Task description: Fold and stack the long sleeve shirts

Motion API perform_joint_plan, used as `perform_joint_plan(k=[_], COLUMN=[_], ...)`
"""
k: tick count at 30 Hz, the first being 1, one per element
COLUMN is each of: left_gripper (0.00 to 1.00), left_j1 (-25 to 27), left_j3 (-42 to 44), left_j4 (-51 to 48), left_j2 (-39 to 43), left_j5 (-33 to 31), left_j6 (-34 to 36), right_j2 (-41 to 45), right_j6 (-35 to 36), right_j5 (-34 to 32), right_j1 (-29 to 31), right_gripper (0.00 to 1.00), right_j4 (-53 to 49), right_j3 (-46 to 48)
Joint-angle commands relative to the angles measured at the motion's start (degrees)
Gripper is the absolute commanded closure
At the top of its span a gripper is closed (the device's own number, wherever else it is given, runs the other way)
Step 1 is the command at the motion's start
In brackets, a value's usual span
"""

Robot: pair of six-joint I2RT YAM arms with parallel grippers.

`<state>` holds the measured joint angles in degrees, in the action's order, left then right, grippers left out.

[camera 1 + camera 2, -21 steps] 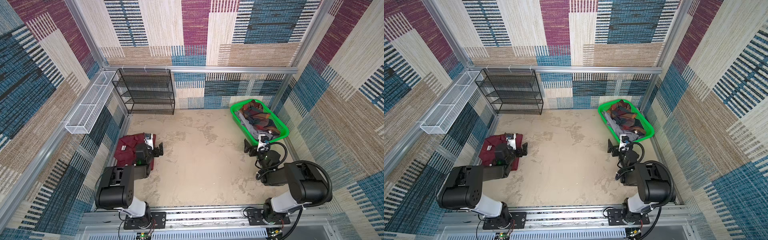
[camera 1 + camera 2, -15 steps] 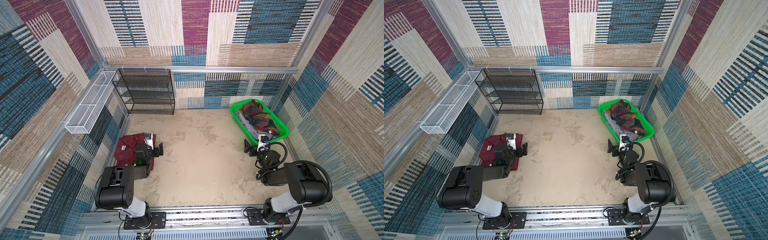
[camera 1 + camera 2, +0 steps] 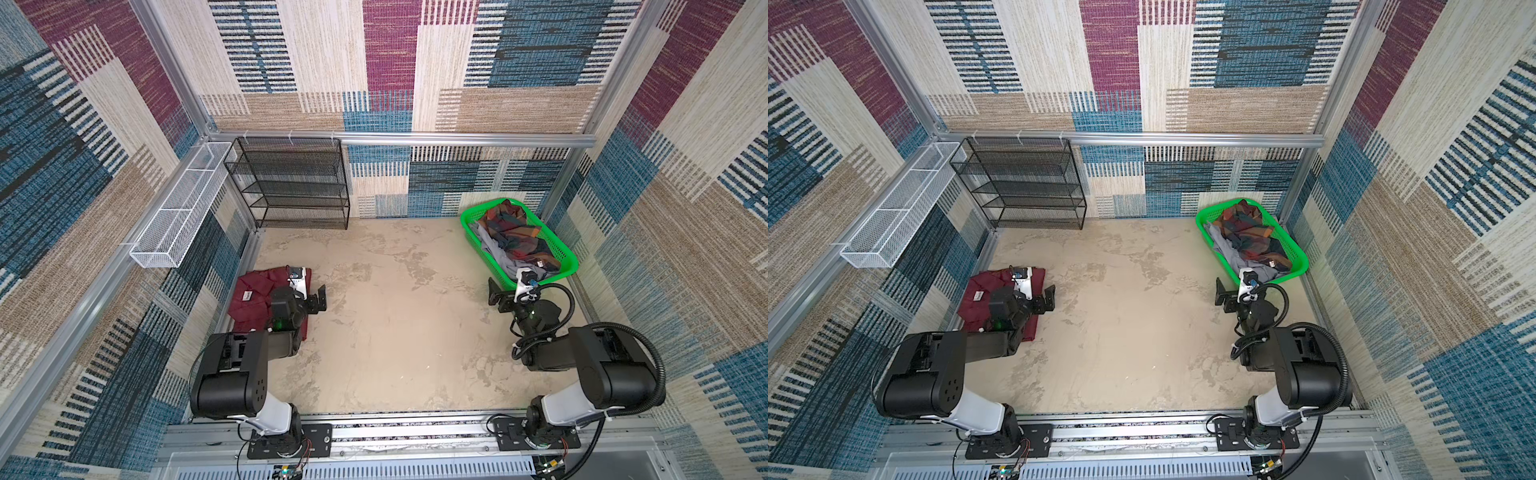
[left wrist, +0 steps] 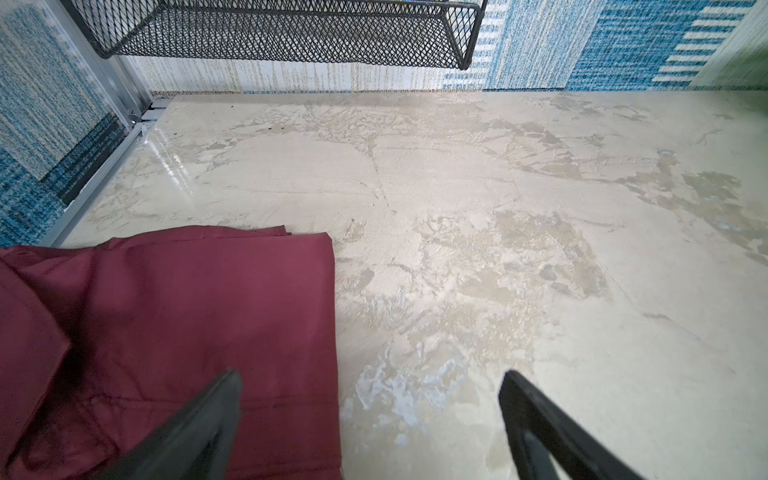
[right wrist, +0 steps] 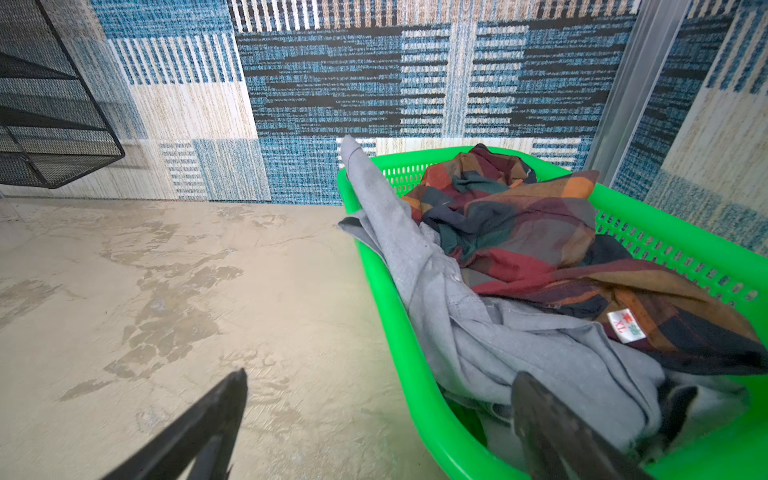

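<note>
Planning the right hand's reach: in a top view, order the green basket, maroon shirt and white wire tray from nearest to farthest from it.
From the right hand:
1. green basket, directly beside it, far right.
2. maroon shirt, far across, left side.
3. white wire tray, on the left wall.

Both top views: high, looking down on whole table (image 3: 395,332). Wrist views: low, close, facing back wall (image 5: 415,83), both catching black rack (image 4: 270,33).

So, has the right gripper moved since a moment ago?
No. The right gripper sits in the same spot beside the green basket's near corner in both top views, jaws open.
</note>
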<state>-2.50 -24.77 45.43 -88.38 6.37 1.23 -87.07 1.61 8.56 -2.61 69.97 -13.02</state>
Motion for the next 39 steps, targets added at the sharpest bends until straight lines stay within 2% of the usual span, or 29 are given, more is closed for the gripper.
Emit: perform_joint_plan(k=[1,10,11,15,16,18,19,20,21,23,24,26,28,30,32,34,36,39], left_gripper=[0.00,0.01,0.01,0.01,0.01,0.01,0.01,0.01,0.01,0.01,0.01,0.00,0.00,0.01,0.01,0.01,0.01,0.01], left_j1=[-0.05,-0.05,-0.09,-0.05,-0.05,-0.05,-0.05,-0.05,-0.08,-0.14,-0.13,-0.13,-0.13,-0.13,-0.13,-0.13,-0.13,-0.13], left_j3=[-0.36,-0.36,-0.35,-0.32,-0.36,-0.36,-0.36,-0.28,-0.43,-1.26,-1.91,-3.58,-7.10,-9.73,-10.94,-10.97,-11.74,-11.36], left_j4=[0.27,0.25,0.27,0.27,0.16,0.18,0.18,0.27,0.12,-2.82,-6.73,-13.85,-21.99,-26.52,-28.33,-30.13,-39.37,-47.28], left_j2=[0.11,0.05,0.07,0.05,-0.03,0.08,0.05,0.04,0.12,2.48,5.53,10.39,16.12,21.29,25.87,30.78,37.45,46.48], left_j5=[0.81,0.75,0.75,0.73,0.68,0.83,0.74,0.76,-1.24,-5.21,-4.86,-3.51,-1.90,1.34,3.94,1.22,-6.47,-12.23], left_j6=[0.79,0.79,0.79,0.79,0.79,0.70,0.84,0.74,0.20,-1.72,-1.53,-0.87,-1.79,-5.79,-10.48,-19.25,-30.04,-38.66], right_j2=[0.24,0.46,2.11,18.76,22.78,30.22,33.07,35.42,37.16,40.13,39.20,34.89,30.14,25.33,19.30,13.79,8.62,3.08], right_j6=[0.57,-0.02,0.19,2.33,0.99,-2.36,-5.48,-13.21,-22.46,-47.74,-46.97,-33.19,-35.20,-32.00,-32.65,-32.54,-33.48,-33.96], right_j5=[0.54,-0.99,-0.92,-10.39,-9.52,-3.04,-1.17,-2.22,-6.47,-17.34,-16.76,-7.92,-13.66,-14.28,-17.92,-21.80,-26.35,-30.64], right_j1=[0.15,0.22,0.38,6.72,7.09,7.09,7.08,7.09,7.07,6.92,6.79,7.76,8.35,8.50,8.50,8.50,8.59,8.56], right_gripper=[0.00,0.00,0.00,0.00,0.00,0.00,0.00,0.00,0.00,0.00,0.00,0.00,0.00,0.00,0.00,0.00,0.01,0.02], right_j4=[-0.21,-0.64,-3.84,-23.62,-26.59,-30.01,-29.95,-29.48,-30.89,-51.51,-53.42,-54.08,-66.54,-71.80,-81.09,-87.23,-90.77,-93.35], right_j3=[-0.70,-0.88,-2.05,-8.22,-9.47,-11.80,-12.78,-13.55,-14.54,-21.85,-24.20,-30.79,-38.75,-43.47,-50.70,-55.89,-59.44,-63.66])
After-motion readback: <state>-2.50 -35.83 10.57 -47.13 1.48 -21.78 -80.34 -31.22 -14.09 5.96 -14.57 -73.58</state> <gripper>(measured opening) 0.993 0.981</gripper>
